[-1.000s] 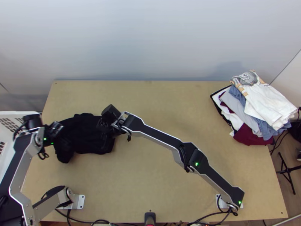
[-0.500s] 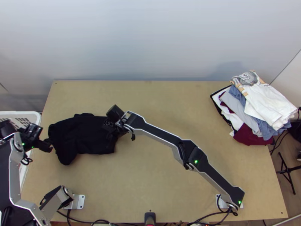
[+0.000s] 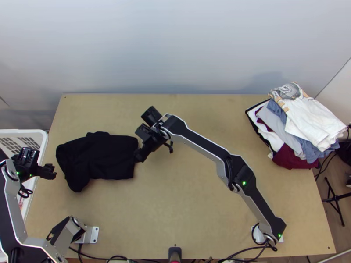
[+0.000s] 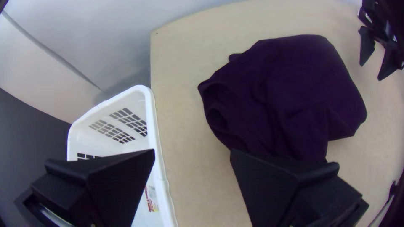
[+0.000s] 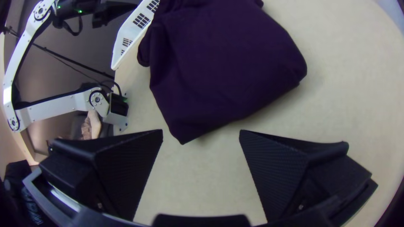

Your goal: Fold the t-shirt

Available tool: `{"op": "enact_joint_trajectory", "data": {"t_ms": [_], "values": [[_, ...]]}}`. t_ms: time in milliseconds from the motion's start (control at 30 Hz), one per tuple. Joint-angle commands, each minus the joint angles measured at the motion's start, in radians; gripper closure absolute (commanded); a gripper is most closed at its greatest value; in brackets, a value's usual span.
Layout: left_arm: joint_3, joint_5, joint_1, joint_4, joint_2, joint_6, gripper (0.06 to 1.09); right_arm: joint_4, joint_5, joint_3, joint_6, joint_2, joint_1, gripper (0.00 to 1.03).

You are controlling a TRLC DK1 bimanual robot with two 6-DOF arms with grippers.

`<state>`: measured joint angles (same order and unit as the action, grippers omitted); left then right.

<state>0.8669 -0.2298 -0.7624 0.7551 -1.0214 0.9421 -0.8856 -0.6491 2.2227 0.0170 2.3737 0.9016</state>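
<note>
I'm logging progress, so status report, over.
Left gripper open, empty; right gripper open, empty. Black shirt rumpled on table, nothing lying on it. White basket beside table.

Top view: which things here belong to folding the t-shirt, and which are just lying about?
For the job:
- rumpled black cloth garment, presumably the t-shirt
- left black pincer, open
- right black pincer, open

Apparently just lying about:
- pile of white, blue, grey and maroon clothes
- white plastic basket
</note>
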Motion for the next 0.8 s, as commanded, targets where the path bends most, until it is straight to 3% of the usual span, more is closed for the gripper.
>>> {"op": "enact_joint_trajectory", "data": {"t_ms": [0, 133, 267, 567, 767], "values": [[0.006, -0.009, 0.0, 0.027, 0.026, -0.02, 0.21, -0.018, -0.093, -0.015, 0.032, 0.005, -0.015, 0.18], [-0.002, -0.009, 0.002, 0.032, 0.032, -0.016, 0.21, -0.018, -0.093, 0.052, 0.02, 0.033, -0.004, 0.19], [-0.011, -0.008, -0.002, 0.033, 0.04, -0.011, 0.21, 0.036, -0.076, 0.064, -0.008, 0.036, 0.017, 0.32], [-0.039, -0.006, -0.012, 0.043, 0.073, 0.003, 0.21, 0.079, -0.012, 0.055, -0.009, 0.064, 0.062, 0.31], [-0.057, -0.008, -0.011, 0.046, 0.081, 0.009, 0.21, 0.106, 0.048, 0.048, -0.072, 0.085, 0.063, 0.31]]}}
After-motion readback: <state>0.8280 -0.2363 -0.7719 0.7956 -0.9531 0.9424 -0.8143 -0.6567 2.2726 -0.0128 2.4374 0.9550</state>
